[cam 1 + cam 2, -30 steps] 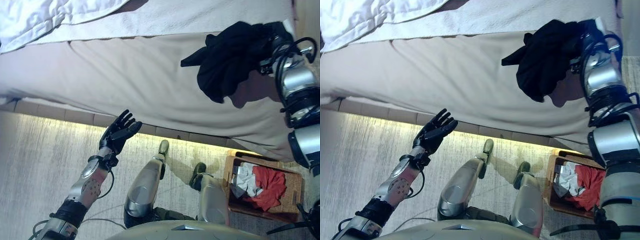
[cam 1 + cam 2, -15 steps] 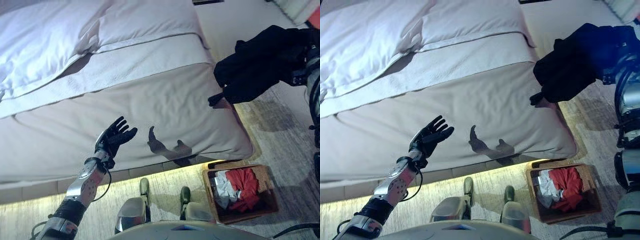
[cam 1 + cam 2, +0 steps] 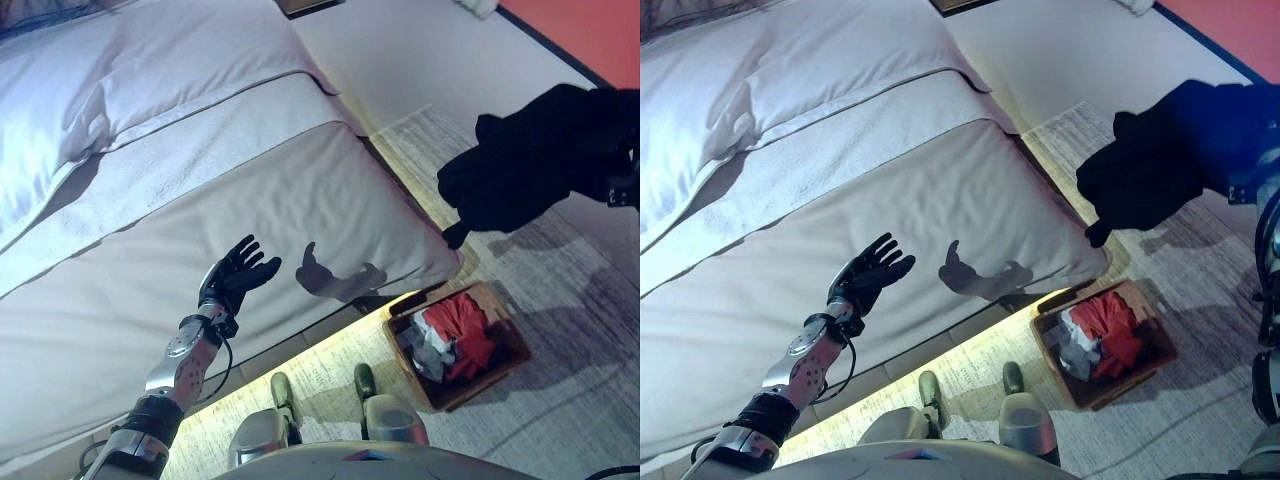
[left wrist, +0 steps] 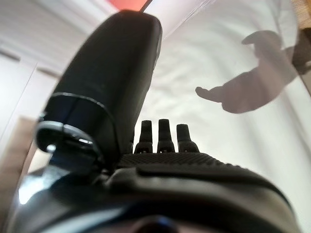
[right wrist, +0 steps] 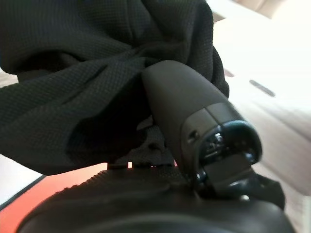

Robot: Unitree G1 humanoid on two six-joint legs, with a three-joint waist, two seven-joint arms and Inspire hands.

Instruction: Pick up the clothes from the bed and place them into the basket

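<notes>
From the head views, the black garment (image 3: 530, 155) hangs bunched off the right hand, up right of the bed (image 3: 230, 180) and farther than the basket (image 3: 1155, 362); released here, it would likely land on the floor. The left wrist view shows the left hand (image 3: 232, 276) empty, fingers straight, while the right wrist view shows the right hand (image 5: 194, 121) with its thumb pressed into the cloth, a bunched hold that could slip.

there is one bed (image 3: 200, 190) with one white duvet (image 3: 110, 80) on it. one black garment (image 3: 530, 155) hangs in the air. one wooden basket (image 3: 500, 365) stands on the floor, and inside it there are one red cloth (image 3: 460, 320) and one grey-white cloth (image 3: 428, 345). two robot hands are there: one left hand (image 3: 235, 278) and one right hand (image 5: 194, 111).
</notes>
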